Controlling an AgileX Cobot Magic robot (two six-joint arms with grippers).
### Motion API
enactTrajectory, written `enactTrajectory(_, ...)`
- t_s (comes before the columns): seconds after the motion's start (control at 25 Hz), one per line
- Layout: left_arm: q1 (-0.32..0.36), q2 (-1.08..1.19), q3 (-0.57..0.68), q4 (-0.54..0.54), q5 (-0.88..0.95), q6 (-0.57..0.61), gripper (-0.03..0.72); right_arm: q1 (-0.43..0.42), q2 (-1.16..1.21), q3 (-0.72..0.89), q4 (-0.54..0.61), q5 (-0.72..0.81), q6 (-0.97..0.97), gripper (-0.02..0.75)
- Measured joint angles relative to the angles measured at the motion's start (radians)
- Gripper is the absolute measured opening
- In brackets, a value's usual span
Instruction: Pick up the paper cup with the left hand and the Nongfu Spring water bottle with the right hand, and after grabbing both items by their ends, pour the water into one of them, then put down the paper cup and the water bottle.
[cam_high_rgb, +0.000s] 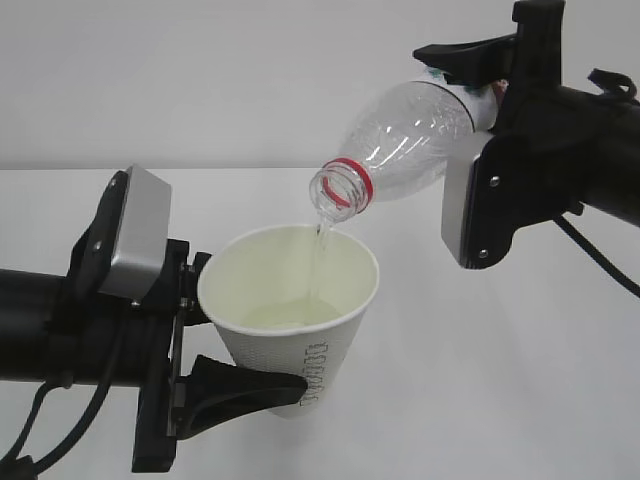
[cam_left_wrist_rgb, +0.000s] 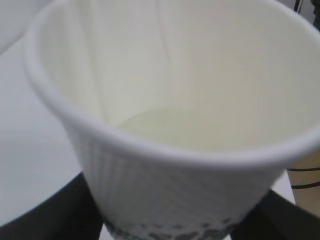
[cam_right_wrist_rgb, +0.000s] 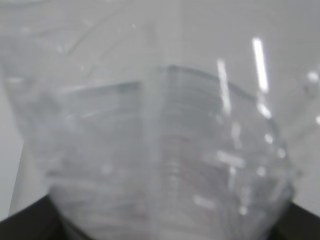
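The white paper cup (cam_high_rgb: 290, 320) hangs upright above the table, with my left gripper (cam_high_rgb: 250, 345) shut on its lower part. Above it the clear Nongfu Spring water bottle (cam_high_rgb: 410, 135) is tipped mouth-down to the left, its red neck ring over the cup's rim. My right gripper (cam_high_rgb: 465, 100) is shut on the bottle's base end. A thin stream of water (cam_high_rgb: 320, 245) falls into the cup, where a shallow pool lies (cam_left_wrist_rgb: 165, 125). In the left wrist view black fingers (cam_left_wrist_rgb: 50, 215) flank the cup (cam_left_wrist_rgb: 150, 185). The bottle (cam_right_wrist_rgb: 160, 140) fills the right wrist view.
A white table (cam_high_rgb: 500, 390) spreads under both arms, with a plain white wall behind. A black cable (cam_high_rgb: 600, 255) trails from the right arm, and another hangs under the left arm (cam_high_rgb: 40, 430).
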Motion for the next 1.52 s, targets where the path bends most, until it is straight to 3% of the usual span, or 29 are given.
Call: enactTrajectory(1.52,0.000,0.000,0.000,0.002,-0.005,0.002,0.491,0.000,0.000,0.000,0.000,-0.021,-0.008,0.494)
